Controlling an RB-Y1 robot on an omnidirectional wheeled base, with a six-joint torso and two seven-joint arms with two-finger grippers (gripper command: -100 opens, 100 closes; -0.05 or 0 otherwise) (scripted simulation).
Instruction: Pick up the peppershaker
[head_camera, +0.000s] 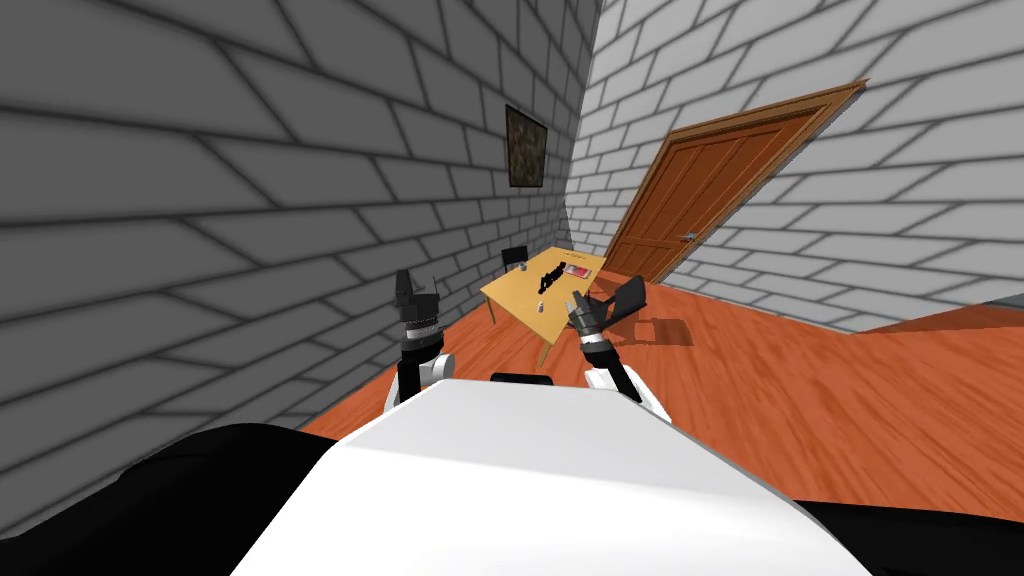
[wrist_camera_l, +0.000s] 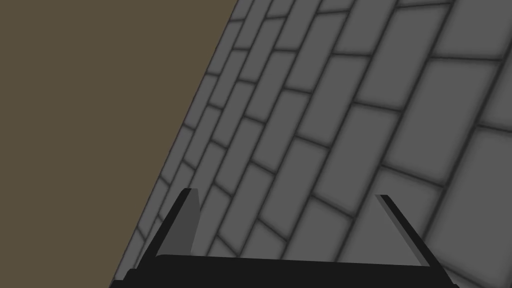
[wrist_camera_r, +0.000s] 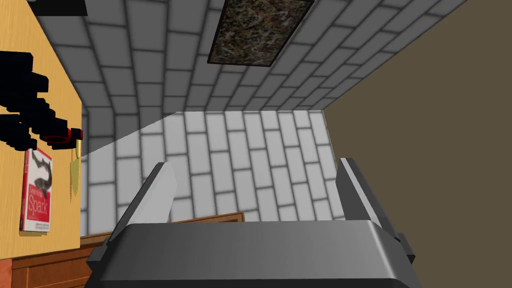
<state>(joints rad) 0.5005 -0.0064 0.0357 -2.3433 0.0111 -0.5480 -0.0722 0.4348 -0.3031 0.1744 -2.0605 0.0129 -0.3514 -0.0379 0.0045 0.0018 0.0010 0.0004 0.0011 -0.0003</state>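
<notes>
**On the distant tabletop, peppershaker untouched and far out of reach**

Near the front edge of the yellow tabletop (head_camera: 518, 293), make out a small pale upright thing and take it for the peppershaker (head_camera: 541, 306), though far too tiny to be certain. Toward the back edge, note a second small grey item (head_camera: 522, 267) that could equally be the one wanted. Between the two, see a black object (head_camera: 547, 275), and just past that a red book (head_camera: 577, 269). At the far side, spot a dark chair (head_camera: 514, 257); at the right end, a second chair (head_camera: 625, 298).

Well short of all this, find the right pincer (wrist_camera_r: 256, 162) spread and pinching nothing, aimed past the tabletop at the wall rather than down at the shaker. Find the left pincer (wrist_camera_l: 285, 193) raised close beside the grey brick wall (head_camera: 250, 250), likewise spread and empty.

Judge the job barely begun, with a long approach to make.

Beware of these:
- Closing on the wrong small item, for lack of a clear look.
- Clipping the second chair, standing right by the right arm's line in.
- Toppling a slim shaker off the near edge with a low or sideways reach.
- Scraping the left arm along the wall while turning.
</notes>
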